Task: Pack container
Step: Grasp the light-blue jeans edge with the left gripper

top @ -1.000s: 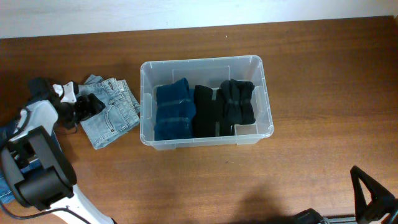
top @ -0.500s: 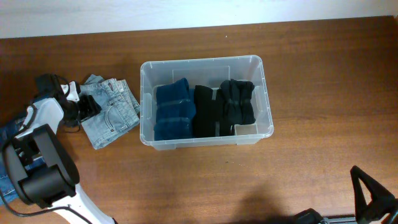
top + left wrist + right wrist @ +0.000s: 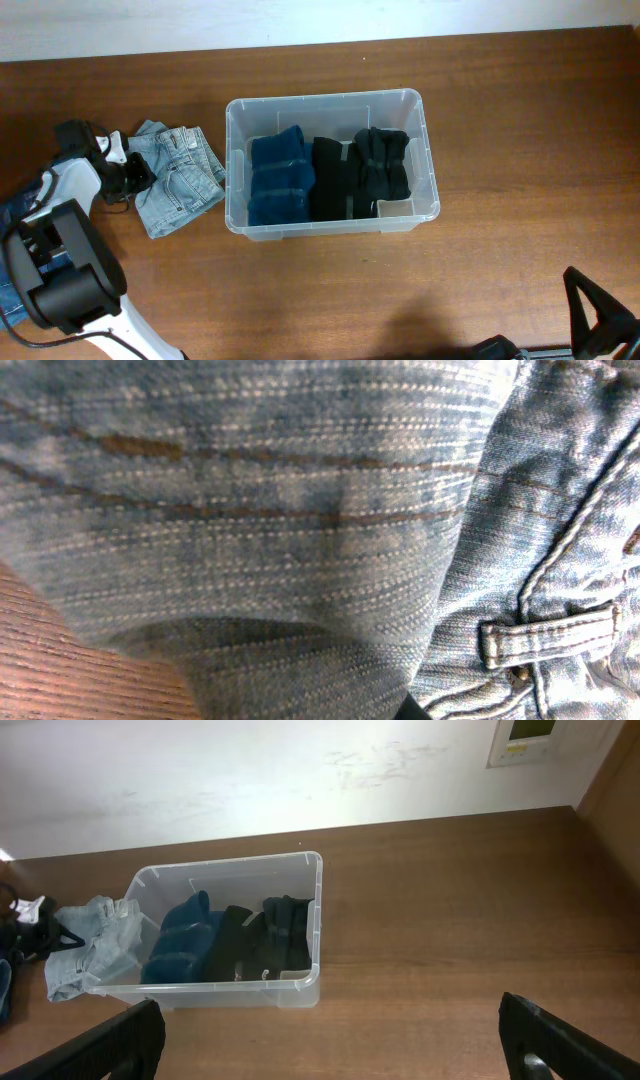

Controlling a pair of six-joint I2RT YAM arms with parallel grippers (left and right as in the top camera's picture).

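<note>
The container [image 3: 320, 103] sits mid-desk with folded blue and black clothes [image 3: 330, 178] inside. The left claw [image 3: 135, 172] is on the jeans [image 3: 185, 180] just left of it; it has gripped them. The right claw [image 3: 328, 1020] gapes wide.

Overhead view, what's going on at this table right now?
The left end effector is at the left edge of the folded jeans, which lie on the table beside the container. It has gripped them. The container holds a folded blue garment and two black garments. The right end effector hangs open at the near right, away from everything.
</note>
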